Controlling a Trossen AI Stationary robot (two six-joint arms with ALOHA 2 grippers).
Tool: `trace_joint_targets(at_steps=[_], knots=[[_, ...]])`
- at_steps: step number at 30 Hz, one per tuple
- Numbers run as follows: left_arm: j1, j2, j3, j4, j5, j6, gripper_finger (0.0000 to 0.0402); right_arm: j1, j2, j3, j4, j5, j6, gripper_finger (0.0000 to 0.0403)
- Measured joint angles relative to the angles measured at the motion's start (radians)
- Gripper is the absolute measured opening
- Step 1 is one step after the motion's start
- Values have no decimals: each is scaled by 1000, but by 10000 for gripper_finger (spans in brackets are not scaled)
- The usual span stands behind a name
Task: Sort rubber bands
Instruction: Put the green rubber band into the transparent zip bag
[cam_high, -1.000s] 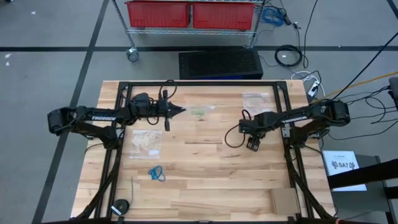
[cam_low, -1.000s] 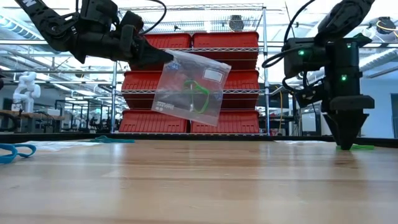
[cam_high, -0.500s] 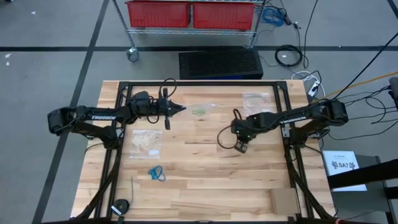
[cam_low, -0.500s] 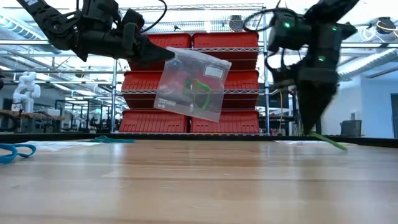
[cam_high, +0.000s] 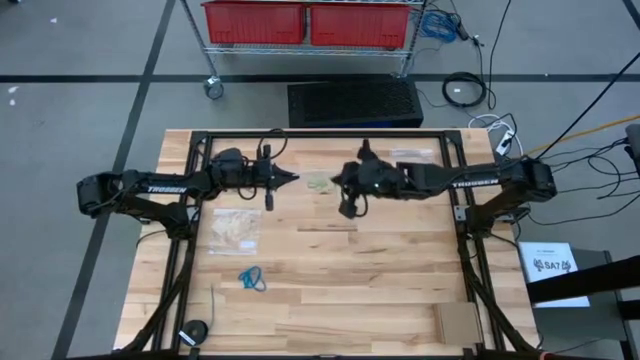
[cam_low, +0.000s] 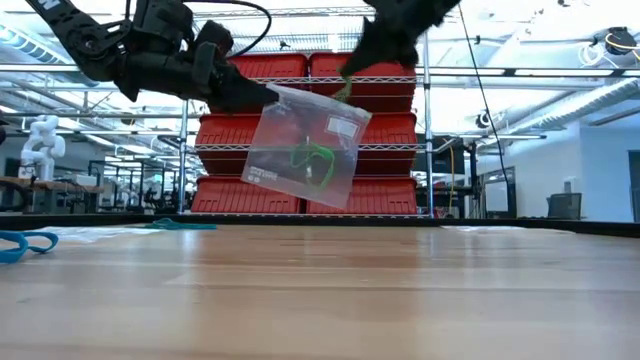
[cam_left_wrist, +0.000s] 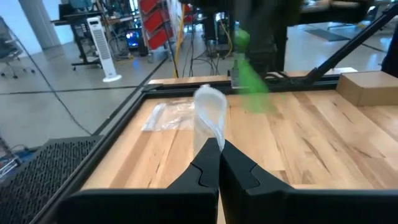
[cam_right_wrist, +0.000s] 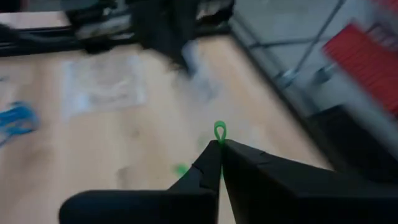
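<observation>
The right gripper (cam_right_wrist: 219, 149) has its fingers pressed together on a light green rubber band (cam_right_wrist: 219, 132), whose small loop sticks out just past the fingertips, in line with the fingers. In the high view this gripper (cam_high: 340, 183) is above the far middle of the table (cam_high: 380, 290), just right of a clear zip bag (cam_high: 319, 179).

The left gripper (cam_high: 291, 177) is shut on that bag's left edge and holds it in the air. In the low view the bag (cam_low: 305, 145) hangs tilted, its long side sloping down to the right, with a white label (cam_low: 343, 124) whose print is too small to read and green rubber bands (cam_low: 312, 159) inside.

White lettering on the left arm (cam_high: 165, 187) reads roughly "TROSSEN".

Two more clear bags lie flat: one (cam_high: 237, 230) on the left of the table, one (cam_high: 413, 157) at the far right. A cluster of bright blue rubber bands (cam_high: 251, 278) lies on the near left.
</observation>
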Motion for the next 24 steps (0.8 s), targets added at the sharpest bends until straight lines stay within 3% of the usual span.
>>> trace_joint_targets(at_steps=[12,24], knots=[[-10,0,0,4,13,0,0,-26,192,207,63,50,-223,0],[-10,0,0,-6,13,0,0,-18,198,261,21,69,-250,0]])
